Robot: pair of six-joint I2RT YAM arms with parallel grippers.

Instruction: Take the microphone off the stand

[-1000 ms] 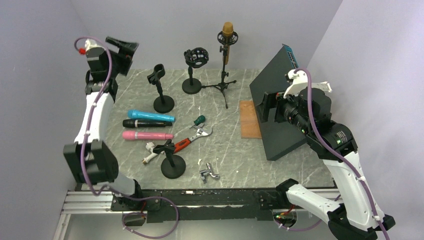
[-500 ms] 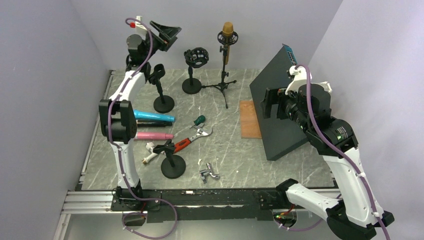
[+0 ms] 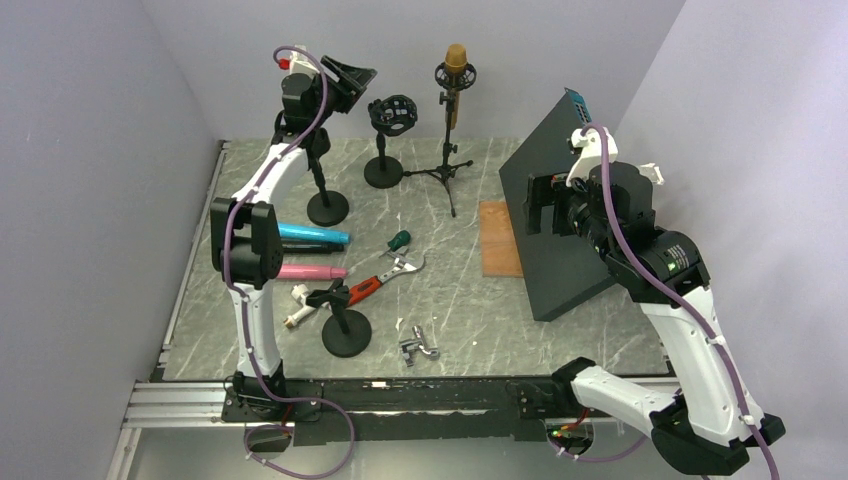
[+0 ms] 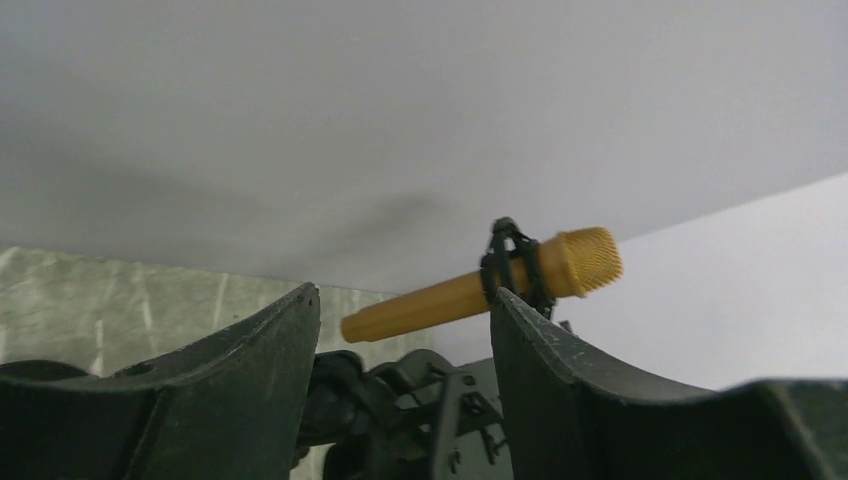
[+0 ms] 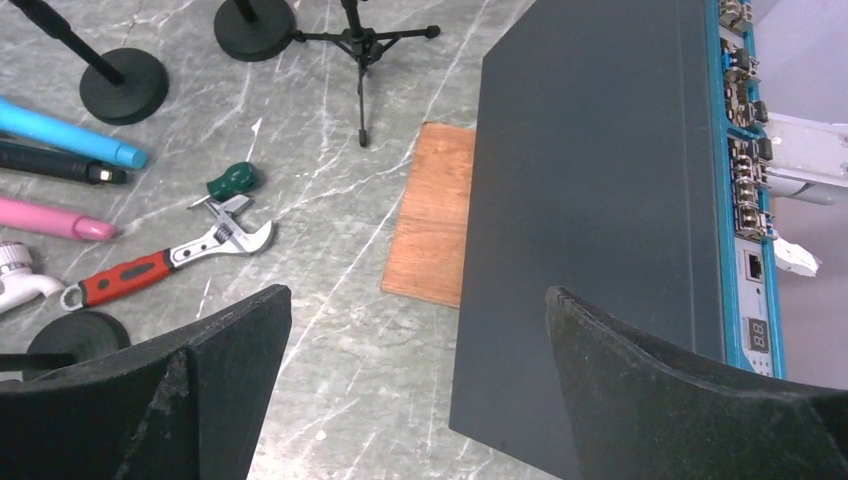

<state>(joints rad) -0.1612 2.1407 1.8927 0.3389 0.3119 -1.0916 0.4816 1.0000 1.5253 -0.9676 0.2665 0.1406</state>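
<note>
1. Gold microphone (image 3: 456, 62) stands upright, clipped in the tripod stand (image 3: 446, 168), top centre, at the back of the counter (image 3: 470, 310).
2. Left claw (image 3: 352, 78): fingers apart, empty, raised upper left, not touching the microphone.
3. Right claw (image 3: 537, 203): fingers apart, empty, right of centre by the black box (image 3: 565, 250).

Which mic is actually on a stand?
The gold microphone, clipped upright in the tripod stand at the back. The blue mic, black mic and pink mic lie flat on the table.
</note>
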